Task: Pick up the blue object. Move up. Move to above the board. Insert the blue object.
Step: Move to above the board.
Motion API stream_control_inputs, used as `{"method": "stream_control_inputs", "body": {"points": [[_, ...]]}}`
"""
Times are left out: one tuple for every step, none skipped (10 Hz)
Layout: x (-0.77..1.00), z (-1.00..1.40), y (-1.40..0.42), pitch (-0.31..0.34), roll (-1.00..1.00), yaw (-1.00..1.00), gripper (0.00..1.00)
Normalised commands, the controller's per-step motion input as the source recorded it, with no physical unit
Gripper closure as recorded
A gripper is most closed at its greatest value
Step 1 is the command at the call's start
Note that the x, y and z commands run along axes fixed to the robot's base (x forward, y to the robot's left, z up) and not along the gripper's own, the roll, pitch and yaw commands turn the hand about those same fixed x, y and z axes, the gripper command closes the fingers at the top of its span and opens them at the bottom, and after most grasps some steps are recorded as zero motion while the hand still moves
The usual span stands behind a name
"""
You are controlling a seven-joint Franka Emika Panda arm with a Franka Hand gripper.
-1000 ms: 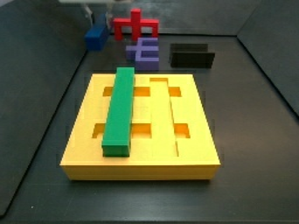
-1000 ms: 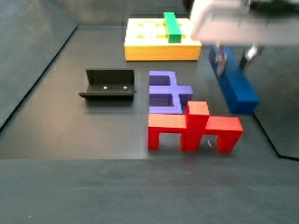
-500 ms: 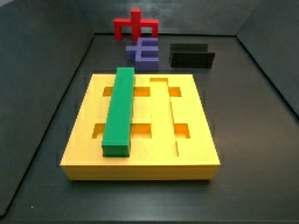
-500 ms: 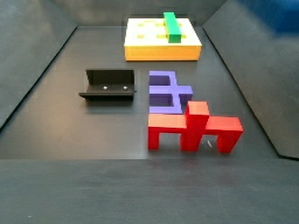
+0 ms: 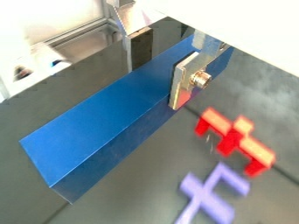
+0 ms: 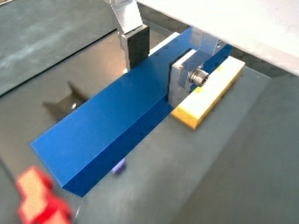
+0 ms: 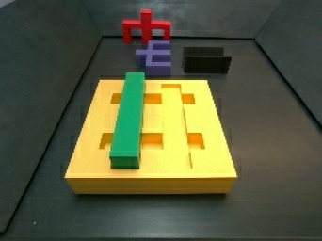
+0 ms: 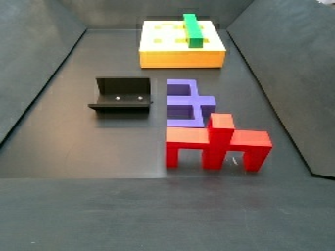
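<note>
Gripper (image 6: 162, 63) clenched on the blue object (image 6: 117, 127), high above the worktop (outside both side views); best carried level toward the board (image 7: 201, 168).

The two-finger parallel-jaw gripper (image 5: 156, 63) shows in both wrist views only — neither side view catches it. Its flat silver finger plates (image 6: 184, 77) are closed on the long dark blue rectangular bar (image 5: 122, 114), one plate on each long side — held above the floor.
</note>
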Motion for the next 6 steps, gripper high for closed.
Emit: {"method": "stream_control_inputs", "body": {"points": [[0.75, 0.18, -1.4, 0.277, -0.02, 0.0, 1.0], [0.75, 0.19, -1.4, 0.22, 0.01, 0.01, 1.0], [0.75, 0.19, -1.4, 0.179, 0.02, 0.01, 1.0], [0.77, 0.19, -1.4, 0.151, 0.0, 0.01, 1.0], [0.78, 0.2, -1.4, 0.145, 0.0, 0.01, 1.0], [0.81, 0.21, -1.4, 0.156, 0.02, 0.01, 1.0]]}}
